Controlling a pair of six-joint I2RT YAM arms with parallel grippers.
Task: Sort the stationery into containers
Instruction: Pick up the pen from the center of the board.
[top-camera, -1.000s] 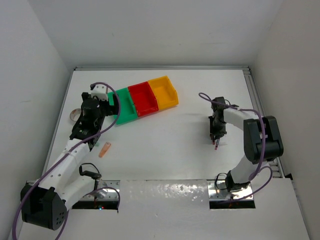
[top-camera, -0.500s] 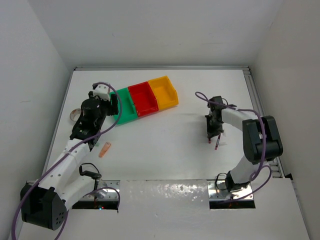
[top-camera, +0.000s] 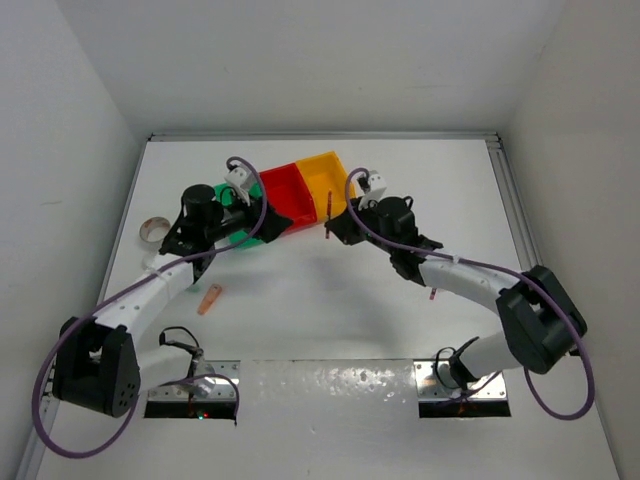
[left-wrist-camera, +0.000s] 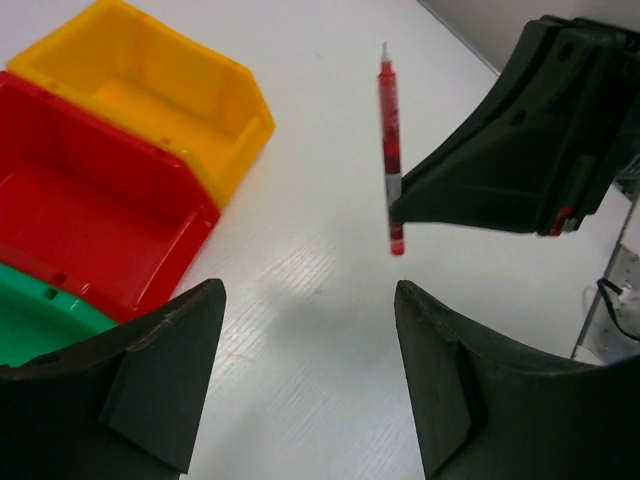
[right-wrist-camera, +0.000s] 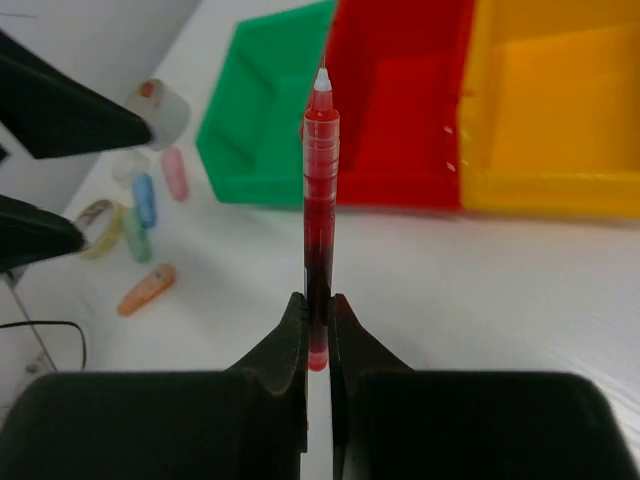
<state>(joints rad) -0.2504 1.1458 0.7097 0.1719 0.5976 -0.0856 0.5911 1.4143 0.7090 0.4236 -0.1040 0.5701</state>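
Carried red pen (right-wrist-camera: 320, 220) across from right side of table (top-camera: 350, 310) — pinched upright in right claw (right-wrist-camera: 318, 310), just short of yellow bin (top-camera: 325, 172). Narrowed left claw (left-wrist-camera: 310, 300) slightly; kept parted, empty, facing pen. Looked ready for drop — left stubby sticks (right-wrist-camera: 146, 290), tape roll (top-camera: 152, 230) out by green bin (right-wrist-camera: 265, 110).

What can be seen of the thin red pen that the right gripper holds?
The thin red pen is a slim barrel of translucent red plastic, ringed near its pale pointed tip, with darker ink inside. The right gripper is shut on its tail end, and the rest stands straight out beyond the black fingers. It hangs above the white table, close to the red plastic bin and the yellow plastic bin, touching nothing but those fingers.
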